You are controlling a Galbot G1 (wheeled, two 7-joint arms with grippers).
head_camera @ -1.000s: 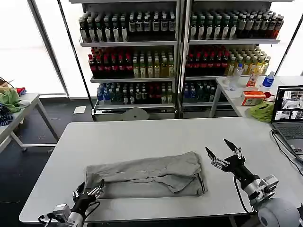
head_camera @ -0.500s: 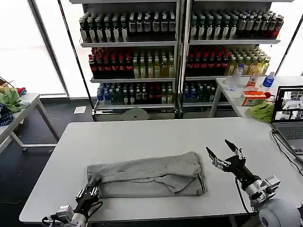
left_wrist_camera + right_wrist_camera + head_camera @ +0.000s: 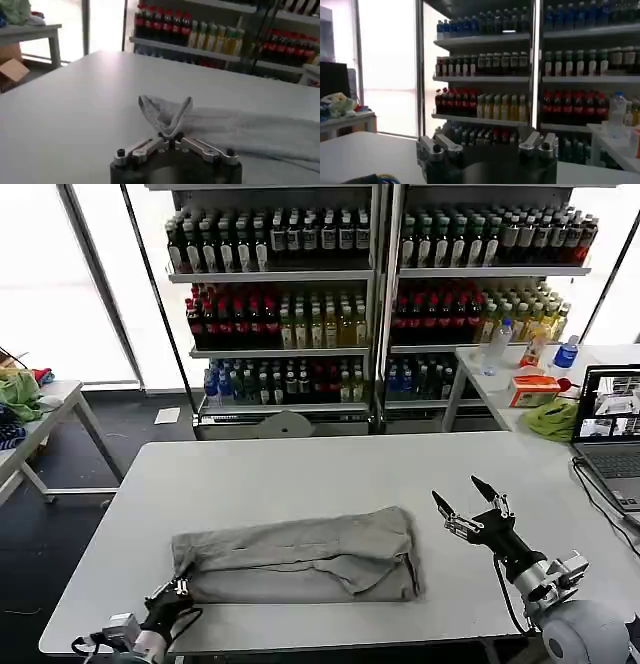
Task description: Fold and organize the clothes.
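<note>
Nearest to me, at the front left corner of the white table (image 3: pixel 300 464), my left gripper (image 3: pixel 172 591) sat low over the edge with its jaws pinched tight on the near left corner of the light grey garment (image 3: pixel 300 556). From the wrist, that gripper (image 3: pixel 171 138) had a small peak of cloth (image 3: pixel 167 116) standing up between its closed fingertips (the fabric rose in two little flaps), and the rest of the garment ran off flat across the tabletop.

The garment lay folded into a long band across the front half of the table, its left end by my left gripper, its right end just short of my right gripper (image 3: pixel 466 504). That one hung above the table to the right of the cloth, apart from it, its fingers spread wide and holding nothing.

Further right, a laptop (image 3: pixel 608 429) stood open at the table's right edge. Beyond it a side table carried a bright green cloth bundle (image 3: pixel 552 420). Behind everything, tall shelves of bottled drinks (image 3: pixel 300 304) filled the back wall; the right wrist view faced those same racks (image 3: pixel 520 65).
</note>
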